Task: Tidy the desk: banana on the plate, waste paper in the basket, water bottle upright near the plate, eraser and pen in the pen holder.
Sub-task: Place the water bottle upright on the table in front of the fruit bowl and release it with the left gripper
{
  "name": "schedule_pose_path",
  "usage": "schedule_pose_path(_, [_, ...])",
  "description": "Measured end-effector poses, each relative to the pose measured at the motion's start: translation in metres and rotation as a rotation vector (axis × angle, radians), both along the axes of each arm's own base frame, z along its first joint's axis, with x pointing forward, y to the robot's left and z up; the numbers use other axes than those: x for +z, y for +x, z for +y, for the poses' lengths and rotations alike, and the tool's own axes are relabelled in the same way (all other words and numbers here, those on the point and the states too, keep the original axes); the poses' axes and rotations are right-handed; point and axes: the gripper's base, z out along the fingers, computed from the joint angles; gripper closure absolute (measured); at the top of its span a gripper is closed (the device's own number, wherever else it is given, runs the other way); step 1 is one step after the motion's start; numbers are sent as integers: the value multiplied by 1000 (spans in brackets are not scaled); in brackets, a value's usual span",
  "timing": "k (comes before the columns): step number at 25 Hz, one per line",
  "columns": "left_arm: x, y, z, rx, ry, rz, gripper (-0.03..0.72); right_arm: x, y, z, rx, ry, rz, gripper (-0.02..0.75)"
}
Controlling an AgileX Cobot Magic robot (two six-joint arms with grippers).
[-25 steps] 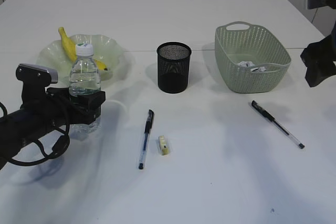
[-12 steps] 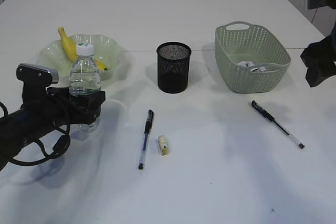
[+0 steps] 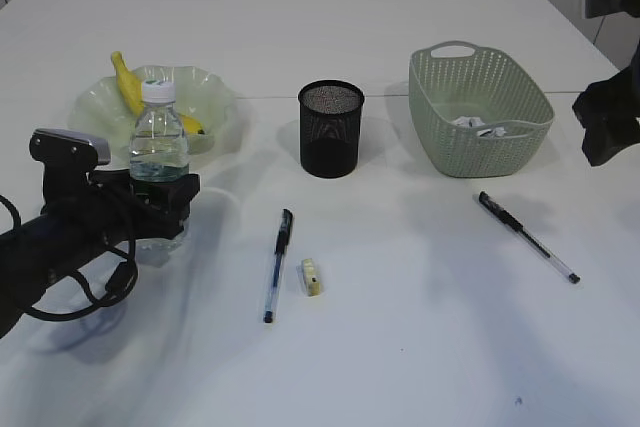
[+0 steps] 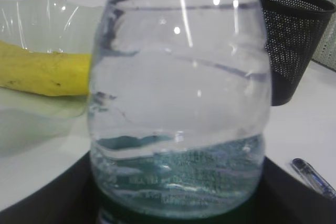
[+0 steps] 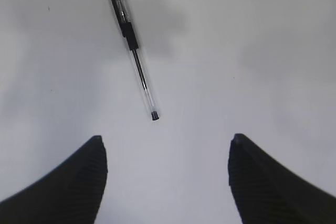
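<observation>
At left of frame, the left gripper (image 3: 160,209) holds the water bottle (image 3: 159,152) upright, fingers closed around its lower body, just in front of the plate (image 3: 215,97) carrying the banana (image 3: 128,84). The right gripper (image 5: 165,182) hovers above a pen (image 5: 133,51) on the bench (image 3: 400,347), fingers spread wide. The pen holder (image 3: 331,128) stands at centre.
</observation>
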Motion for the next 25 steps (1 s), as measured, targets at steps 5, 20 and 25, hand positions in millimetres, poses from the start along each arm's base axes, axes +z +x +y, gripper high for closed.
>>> schedule_pose_path(5, [-2,0,0,3,9,17,190,0,0,0,0,0,0,203])
schedule_pose_path(20, [-3,-1,2,3,38,31,186,0,0,0,4,-1,0,204])
schedule_pose_path(25, [-1,-7,3,10,46,42,182,0,0,0,4,-1,0,204])
